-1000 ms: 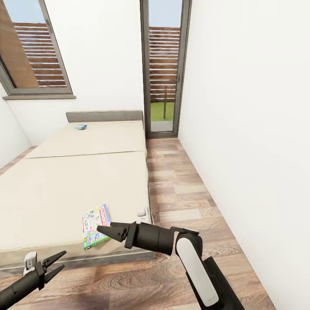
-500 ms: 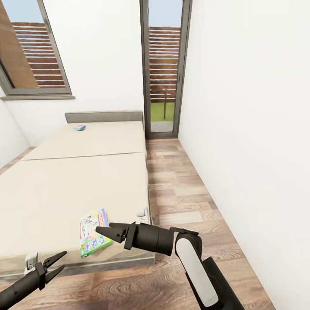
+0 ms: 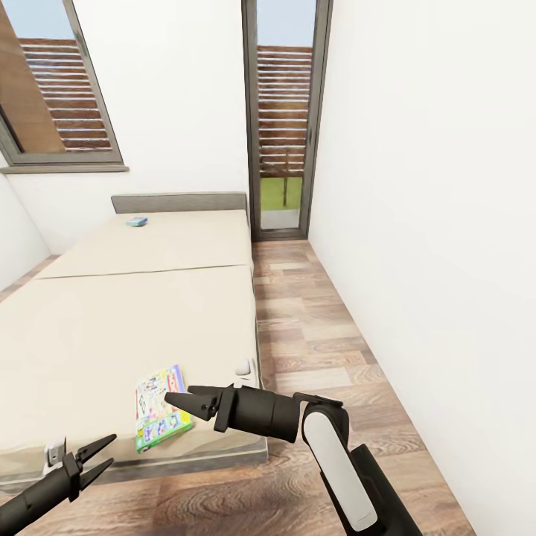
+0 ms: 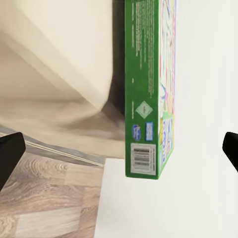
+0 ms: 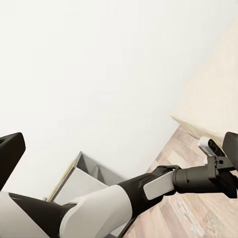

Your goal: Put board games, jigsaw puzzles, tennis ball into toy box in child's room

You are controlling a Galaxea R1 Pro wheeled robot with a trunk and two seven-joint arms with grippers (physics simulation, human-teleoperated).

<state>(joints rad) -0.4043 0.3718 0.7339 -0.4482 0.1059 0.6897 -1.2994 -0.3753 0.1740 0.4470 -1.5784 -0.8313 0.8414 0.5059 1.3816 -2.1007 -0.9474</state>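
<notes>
The bed point(image 3: 134, 313) has a beige two-part mattress and a grey headboard. A white-and-green board game point(image 3: 158, 408) lies flat near its foot corner, and a small blue board game point(image 3: 137, 221) lies by the headboard. My right gripper point(image 3: 177, 392) hovers open just right of the white-and-green game, fingers pointing left. My left gripper point(image 3: 112, 449) is open, low by the bed's foot edge. The left wrist view has that game's green side point(image 4: 144, 99) between the spread fingertips point(image 4: 10, 153). The toy box, table, jigsaw puzzles and tennis ball are out of view.
A strip of wood floor point(image 3: 313, 320) runs between the bed and the white wall point(image 3: 432, 223) toward a glass door point(image 3: 286, 119). A window point(image 3: 59, 89) is above the bed. The right wrist view has my left arm point(image 5: 148, 188) and a grey box-like piece point(image 5: 87, 181).
The whole view has shifted a little, so the bed and the white-and-green game sit slightly lower and further left in the picture. Both grippers stay open in the same pose.
</notes>
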